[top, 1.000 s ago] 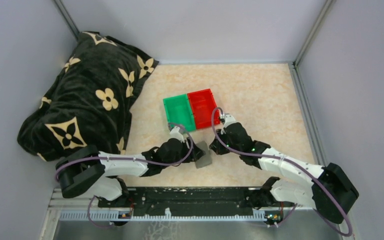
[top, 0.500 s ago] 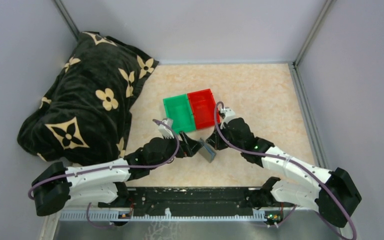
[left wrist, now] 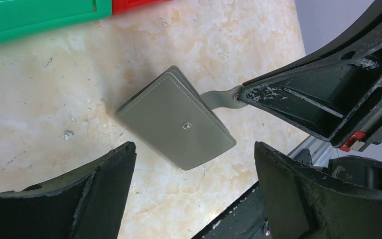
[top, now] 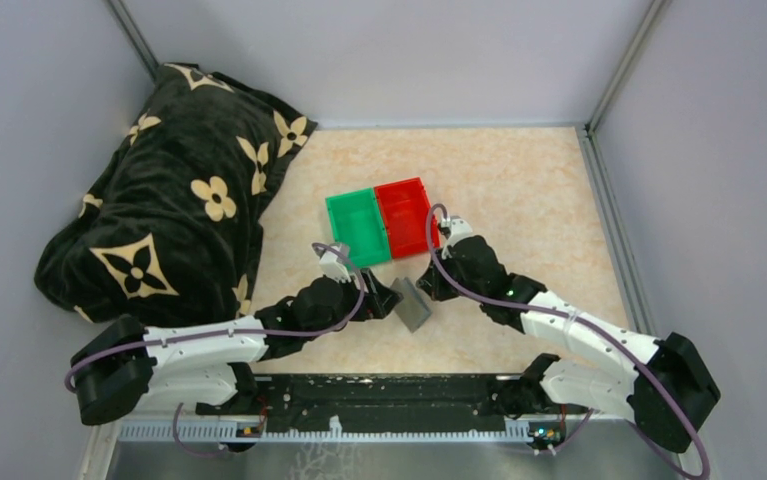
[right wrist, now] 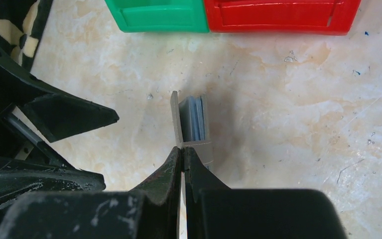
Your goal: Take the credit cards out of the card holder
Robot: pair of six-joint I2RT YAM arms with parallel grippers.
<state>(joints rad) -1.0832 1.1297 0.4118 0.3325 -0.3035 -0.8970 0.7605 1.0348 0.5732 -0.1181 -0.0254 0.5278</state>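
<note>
The card holder [top: 414, 303] is a small grey wallet, folded shut, hanging tilted above the table between the two grippers. My right gripper [top: 427, 285] is shut on its thin strap [left wrist: 218, 97], seen pinched in the right wrist view [right wrist: 183, 154]. Blue-grey edges [right wrist: 197, 119] show between the covers of the card holder [right wrist: 193, 119]; I cannot tell whether they are the credit cards or slot panels. No card lies outside it. My left gripper [top: 384, 300] is open and empty, its jaws wide apart just left of the card holder [left wrist: 176, 124], not touching it [left wrist: 193, 194].
A green bin [top: 357, 225] and a red bin [top: 406, 215] stand side by side just behind the grippers, both empty. A black blanket with cream flowers [top: 169, 200] is heaped at the left. Grey walls close in the table.
My left gripper has pulled back off the card holder and stands open beside it. The card holder has tipped up on edge in my right gripper's hold.
</note>
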